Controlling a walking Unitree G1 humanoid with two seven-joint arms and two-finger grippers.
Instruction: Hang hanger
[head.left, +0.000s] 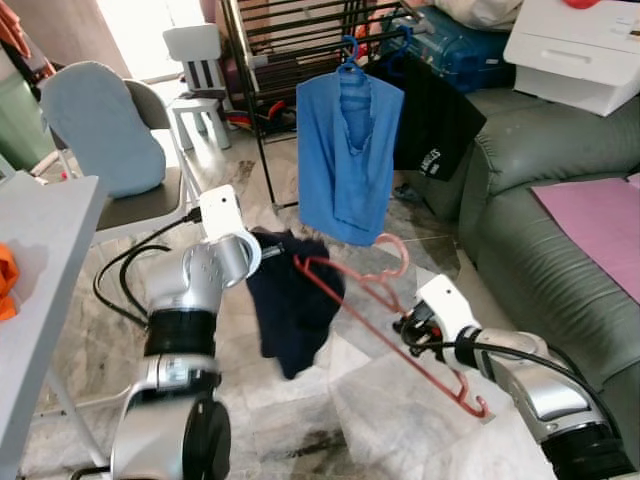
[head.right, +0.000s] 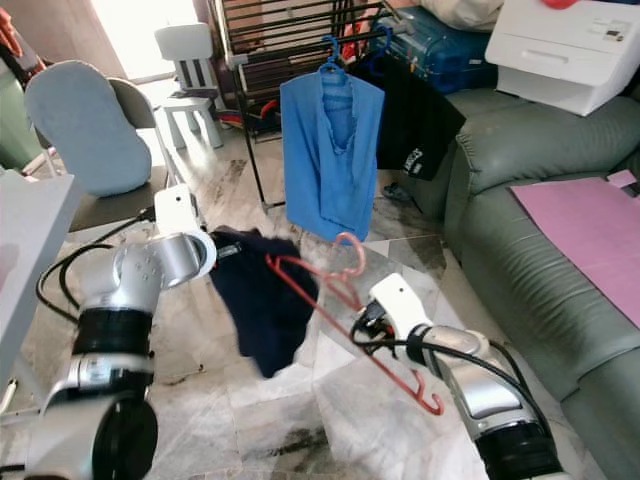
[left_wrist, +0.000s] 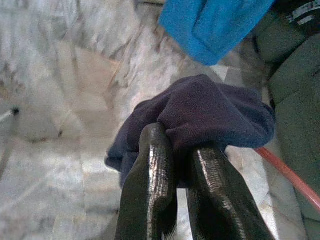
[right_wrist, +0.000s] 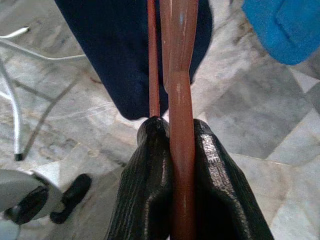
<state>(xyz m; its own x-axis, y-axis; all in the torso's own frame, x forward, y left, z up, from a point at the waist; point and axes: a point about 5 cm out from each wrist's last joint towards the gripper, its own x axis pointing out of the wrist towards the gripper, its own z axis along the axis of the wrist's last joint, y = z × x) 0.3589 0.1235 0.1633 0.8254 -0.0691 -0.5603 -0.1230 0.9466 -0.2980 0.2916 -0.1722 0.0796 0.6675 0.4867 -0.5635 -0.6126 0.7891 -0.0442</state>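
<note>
**Red hanger and dark garment held up between both grippers**

Gripping a red hanger with the right gripper, at about 4 o'clock in the left eye view; both black fingers pressing tight on the hanger's flat bar, jaws closed on it. Holding the hanger tilted, its hook pointing up toward 12 o'clock and its lower end trailing down toward 5 o'clock, above the marble floor.

Pinching a dark navy garment with the left gripper, near the centre of the left eye view; jaws clamped on a bunched fold of the cloth, the rest drooping below. Touching or overlapping the hanger's upper arm at the garment's edge; cannot tell whether the cloth is threaded onto it.

Hanging at 12 o'clock, on a black metal rack: a blue shirt on a blue hanger, with a black garment draped just beside it at 1 o'clock. Carrying rows of dark bars, the rack; anything else stowed among them too blurred to tell.

Standing at 10 o'clock, a chair with a pale blue cushion against its back, and a small white stool behind it. Running along 3 o'clock, a grey-green sofa bearing a purple mat on its seat and a white box at its upper end. Showing at 8 o'clock, the edge of a grey table.
</note>
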